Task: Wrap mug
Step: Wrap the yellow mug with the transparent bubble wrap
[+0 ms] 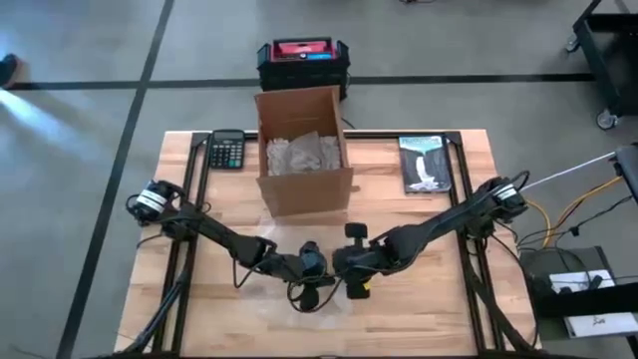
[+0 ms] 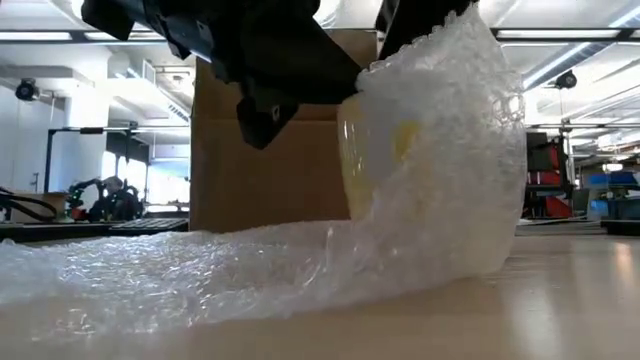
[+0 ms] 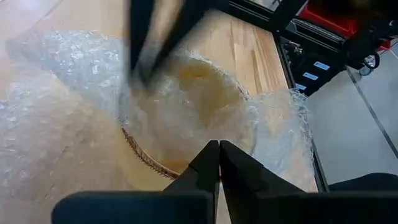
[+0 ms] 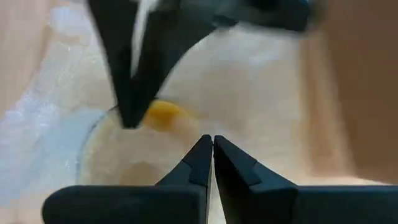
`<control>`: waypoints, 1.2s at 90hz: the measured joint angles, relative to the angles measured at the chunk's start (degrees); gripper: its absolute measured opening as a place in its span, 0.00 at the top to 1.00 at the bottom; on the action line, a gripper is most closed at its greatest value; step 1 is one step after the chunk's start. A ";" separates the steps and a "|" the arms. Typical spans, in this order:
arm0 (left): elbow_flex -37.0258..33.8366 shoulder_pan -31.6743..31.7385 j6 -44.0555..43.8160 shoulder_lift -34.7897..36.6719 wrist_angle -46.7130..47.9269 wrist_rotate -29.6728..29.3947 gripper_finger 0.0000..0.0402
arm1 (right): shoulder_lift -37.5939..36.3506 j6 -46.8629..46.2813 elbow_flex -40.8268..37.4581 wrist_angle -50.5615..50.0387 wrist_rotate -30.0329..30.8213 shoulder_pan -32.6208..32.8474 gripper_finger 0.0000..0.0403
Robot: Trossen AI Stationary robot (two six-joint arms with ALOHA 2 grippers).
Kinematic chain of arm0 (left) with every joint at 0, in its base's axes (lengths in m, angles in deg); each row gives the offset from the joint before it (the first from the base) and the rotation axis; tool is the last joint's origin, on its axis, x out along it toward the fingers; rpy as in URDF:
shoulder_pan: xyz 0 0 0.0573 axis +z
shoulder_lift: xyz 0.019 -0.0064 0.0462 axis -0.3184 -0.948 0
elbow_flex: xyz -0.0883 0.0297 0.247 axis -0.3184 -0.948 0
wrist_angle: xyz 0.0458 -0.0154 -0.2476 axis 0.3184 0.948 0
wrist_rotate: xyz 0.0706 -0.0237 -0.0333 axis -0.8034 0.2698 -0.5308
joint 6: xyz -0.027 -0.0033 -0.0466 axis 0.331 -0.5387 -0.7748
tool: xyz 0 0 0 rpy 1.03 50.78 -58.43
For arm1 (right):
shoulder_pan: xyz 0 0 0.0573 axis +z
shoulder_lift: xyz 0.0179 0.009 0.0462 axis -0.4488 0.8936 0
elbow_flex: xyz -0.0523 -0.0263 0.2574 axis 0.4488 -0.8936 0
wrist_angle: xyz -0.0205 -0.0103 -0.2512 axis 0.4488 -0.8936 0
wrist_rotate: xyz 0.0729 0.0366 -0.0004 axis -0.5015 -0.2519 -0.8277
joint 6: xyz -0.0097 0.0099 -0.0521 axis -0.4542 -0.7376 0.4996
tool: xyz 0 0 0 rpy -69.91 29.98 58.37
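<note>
**Both grippers meet over a mug half-shrouded in bubble wrap**

Seen from above, the left gripper (image 1: pixel 311 271) and right gripper (image 1: pixel 351 269) converge near the worktop's (image 1: pixel 419 309) front edge, about midway along it. There the mug is hardly distinguishable. The low view fills that in: a pale, translucent mug (image 2: pixel 375 160) with a yellow patch stands upright, its long axis vertical, with bubble wrap (image 2: pixel 440 170) rising as a crinkled, cloudy wall on one side and trailing flat across the wood on the other. The left wrist view looks down into the round, open mouth of the mug. Both grippers' fingers are pressed together at the tips; whether either pinches the film cannot be told. Behind, toward the far edge, stand a calculator (image 1: pixel 227 150), an open cardboard box (image 1: pixel 302 150) and a book (image 1: pixel 424 164).
</note>
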 joint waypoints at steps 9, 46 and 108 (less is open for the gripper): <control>0.00 0.00 0.00 0.00 0.01 0.00 1.00 | 2.63 -0.42 -0.26 1.16 -2.68 0.36 0.99; 0.15 0.02 0.11 0.09 0.07 0.00 1.00 | 6.34 1.02 3.70 -3.18 -6.06 -0.35 0.99; 0.13 0.02 0.14 0.09 -0.16 -0.01 1.00 | 8.52 2.23 2.90 -1.34 -9.95 -1.29 0.99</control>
